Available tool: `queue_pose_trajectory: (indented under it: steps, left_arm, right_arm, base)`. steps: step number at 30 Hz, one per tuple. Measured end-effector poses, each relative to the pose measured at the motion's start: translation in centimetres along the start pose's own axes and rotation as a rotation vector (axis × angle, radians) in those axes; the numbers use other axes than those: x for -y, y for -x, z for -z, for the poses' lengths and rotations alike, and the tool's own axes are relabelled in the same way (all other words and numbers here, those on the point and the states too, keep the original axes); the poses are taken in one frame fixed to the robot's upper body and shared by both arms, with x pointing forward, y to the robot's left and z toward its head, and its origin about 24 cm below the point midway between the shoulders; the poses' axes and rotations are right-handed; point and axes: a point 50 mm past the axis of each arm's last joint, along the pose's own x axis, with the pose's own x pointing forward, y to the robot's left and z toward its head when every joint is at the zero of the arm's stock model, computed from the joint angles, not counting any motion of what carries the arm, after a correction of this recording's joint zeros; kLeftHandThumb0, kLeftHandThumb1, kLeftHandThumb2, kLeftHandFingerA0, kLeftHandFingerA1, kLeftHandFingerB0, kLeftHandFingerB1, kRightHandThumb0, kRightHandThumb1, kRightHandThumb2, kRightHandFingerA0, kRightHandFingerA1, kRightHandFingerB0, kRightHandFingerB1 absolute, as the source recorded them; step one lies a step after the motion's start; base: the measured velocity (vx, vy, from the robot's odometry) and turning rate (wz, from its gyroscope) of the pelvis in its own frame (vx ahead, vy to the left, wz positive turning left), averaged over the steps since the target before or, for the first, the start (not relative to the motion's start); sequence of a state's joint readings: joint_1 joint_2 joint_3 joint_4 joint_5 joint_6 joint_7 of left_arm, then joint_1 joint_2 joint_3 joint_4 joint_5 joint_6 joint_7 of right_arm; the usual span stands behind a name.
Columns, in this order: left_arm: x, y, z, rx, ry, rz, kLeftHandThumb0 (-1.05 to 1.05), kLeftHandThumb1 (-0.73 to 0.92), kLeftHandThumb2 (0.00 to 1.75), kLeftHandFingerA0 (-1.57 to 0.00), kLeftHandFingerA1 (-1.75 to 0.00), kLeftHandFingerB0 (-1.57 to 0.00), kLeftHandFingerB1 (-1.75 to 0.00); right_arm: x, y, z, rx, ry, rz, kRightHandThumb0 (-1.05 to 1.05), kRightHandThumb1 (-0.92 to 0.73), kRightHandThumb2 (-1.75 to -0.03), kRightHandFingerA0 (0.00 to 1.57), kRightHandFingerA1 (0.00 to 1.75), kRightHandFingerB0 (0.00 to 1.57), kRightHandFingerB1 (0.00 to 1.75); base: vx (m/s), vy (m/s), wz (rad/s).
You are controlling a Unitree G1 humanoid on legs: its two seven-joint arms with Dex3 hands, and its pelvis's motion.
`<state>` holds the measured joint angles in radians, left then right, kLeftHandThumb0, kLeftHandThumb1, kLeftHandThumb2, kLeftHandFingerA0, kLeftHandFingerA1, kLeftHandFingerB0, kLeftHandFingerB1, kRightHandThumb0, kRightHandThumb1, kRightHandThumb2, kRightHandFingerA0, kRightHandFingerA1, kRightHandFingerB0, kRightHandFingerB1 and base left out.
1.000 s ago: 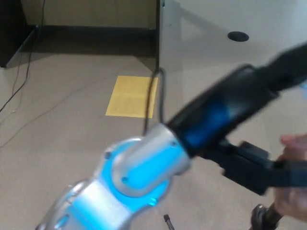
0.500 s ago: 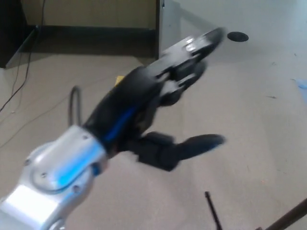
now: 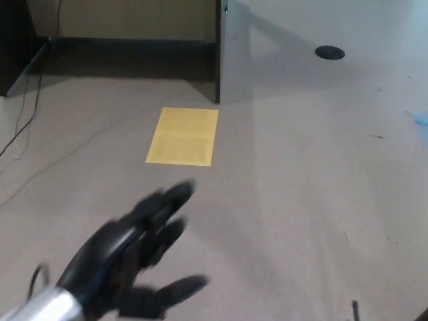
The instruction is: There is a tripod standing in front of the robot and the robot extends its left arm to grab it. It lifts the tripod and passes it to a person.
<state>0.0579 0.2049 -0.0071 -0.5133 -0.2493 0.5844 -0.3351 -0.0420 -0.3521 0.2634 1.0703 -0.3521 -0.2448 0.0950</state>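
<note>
Lower and nearer the bottom-left corner than half a second ago: the left hand (image 3: 137, 257), blurred by motion, black thumb and two thick fingers spread apart and holding nothing, a strip of silver wrist showing at the very edge. Gone from that hand the raised reach toward the upper middle of the view seen a moment before. At the bottom-right edge, only a thin dark tip (image 3: 354, 309) and a dark sliver in the corner (possibly part of the tripod, too little visible to tell), well apart from the hand. No sight of the person's hand that showed a second ago, nor of the right hand. Farther out, a yellow rectangular sheet (image 3: 183, 136) flat on the beige floor (image 3: 301, 187), unchanged in place. To the left, thin cables (image 3: 27, 117) trailing across the floor toward a dark cabinet edge. Beyond, a dark vertical panel edge (image 3: 219, 53) beside a pale wall, and a round black disc (image 3: 330, 52) on the floor at far right. No containers visible.
</note>
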Motion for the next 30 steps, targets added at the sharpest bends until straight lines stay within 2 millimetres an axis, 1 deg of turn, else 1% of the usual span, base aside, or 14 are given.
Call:
queue_pose_trajectory:
  steps: [2,9,16,17,18,19,21,22,23,24,26,27,29,30]
  left_arm:
    - [-0.6,0.5,1.6,-0.05,0.027,-0.031,-0.64,0.4,0.75,0.0,-0.2,0.0,0.0]
    - [-4.0,3.3,8.7,-0.275,0.138,-0.192,-0.66,0.3,0.66,-0.03,-0.22,-0.03,-0.11]
    - [-5.9,6.4,14.5,-0.472,0.214,-0.314,-0.59,0.37,0.76,-0.02,-0.28,-0.03,-0.18]
    - [-6.1,6.7,15.1,-0.493,0.218,-0.326,-0.6,0.37,0.76,-0.02,-0.31,-0.04,-0.2]
    - [-6.3,7.2,15.9,-0.525,0.222,-0.346,-0.62,0.4,0.72,-0.05,-0.38,-0.07,-0.21]
    - [-6.5,7.4,16.3,-0.54,0.221,-0.355,-0.31,0.38,0.92,-0.03,-0.49,0.0,-0.47]
    - [-7.1,8.5,17.9,-0.617,0.202,-0.398,-0.5,0.5,0.66,-0.19,-0.39,-0.17,-0.33]
    - [-7.2,8.8,18.3,-0.64,0.194,-0.409,-0.44,0.48,0.66,-0.22,-0.41,-0.18,-0.35]
    - [-7.5,9.3,18.9,-0.678,0.176,-0.426,-0.25,0.39,0.88,-0.69,-0.76,-0.07,-0.46]
    - [-7.7,9.7,19.3,-0.706,0.158,-0.436,-0.32,0.53,0.56,-0.76,-0.63,-0.22,-0.29]
    - [-8.2,10.6,20.4,-0.79,0.1,-0.457,-0.31,0.54,0.56,-0.7,-0.54,-0.21,-0.29]
    - [-8.3,10.7,20.5,-0.798,0.094,-0.459,-0.26,0.38,0.87,-0.63,-0.71,-0.06,-0.44]
    - [-8.9,11.7,21.3,-0.865,0.03,-0.482,-0.32,0.55,0.57,-0.77,-0.97,-0.22,-0.3]
    - [-9.1,12.0,21.5,-0.882,0.01,-0.493,-0.25,0.4,0.9,-0.55,-0.69,-0.09,-0.47]
  right_arm:
    - [0.0,0.0,0.0,0.0,0.0,0.0,-0.42,-0.7,-0.61,0.59,0.39,0.39,0.33]
    - [0.1,0.0,-0.1,0.003,-0.001,0.002,-0.41,-0.71,-0.61,0.59,0.38,0.39,0.33]
    - [0.2,-0.1,-0.2,0.006,-0.001,0.004,-0.49,-0.58,-0.84,0.51,0.52,0.34,0.46]
    - [0.2,-0.1,-0.2,0.006,-0.001,0.005,-0.42,-0.7,-0.61,0.59,0.39,0.39,0.33]
    - [0.2,-0.1,-0.3,0.007,-0.001,0.006,-0.48,-0.58,-0.86,0.48,0.52,0.32,0.46]
    - [0.2,-0.1,-0.3,0.008,-0.001,0.006,-0.41,-0.71,-0.61,0.58,0.39,0.38,0.33]
    - [0.3,-0.2,-0.4,0.01,-0.001,0.009,-0.48,-0.59,-0.84,0.51,0.52,0.33,0.45]
    - [0.4,-0.2,-0.4,0.011,-0.001,0.009,-0.41,-0.71,-0.61,0.61,0.39,0.38,0.33]
    - [0.4,-0.2,-0.4,0.012,-0.001,0.01,-0.48,-0.59,-0.85,0.52,0.53,0.32,0.45]
    - [0.4,-0.2,-0.4,0.011,-0.001,0.01,-0.41,-0.7,-0.61,0.59,0.39,0.39,0.33]
    - [0.4,-0.2,-0.4,0.011,-0.002,0.011,-0.42,-0.7,-0.61,0.59,0.39,0.39,0.33]
    - [0.4,-0.2,-0.4,0.011,-0.002,0.011,-0.42,-0.71,-0.61,0.59,0.39,0.39,0.33]
    - [0.3,-0.1,-0.3,0.007,-0.003,0.01,-0.49,-0.59,-0.85,0.51,0.53,0.33,0.45]
    - [0.2,-0.1,-0.2,0.006,-0.003,0.01,-0.43,-0.7,-0.61,0.59,0.39,0.39,0.33]
  base:
    - [0.0,0.0,0.0]
    - [0.0,0.0,0.0]
    - [0.0,0.0,0.0]
    - [0.0,0.0,0.0]
    - [0.0,0.0,0.0]
    - [0.0,0.0,0.0]
    - [0.0,0.0,0.0]
    - [0.0,0.0,0.0]
    - [0.0,0.0,0.0]
    - [0.0,0.0,0.0]
    - [0.0,0.0,0.0]
    - [0.0,0.0,0.0]
    - [0.0,0.0,0.0]
    - [0.0,0.0,0.0]
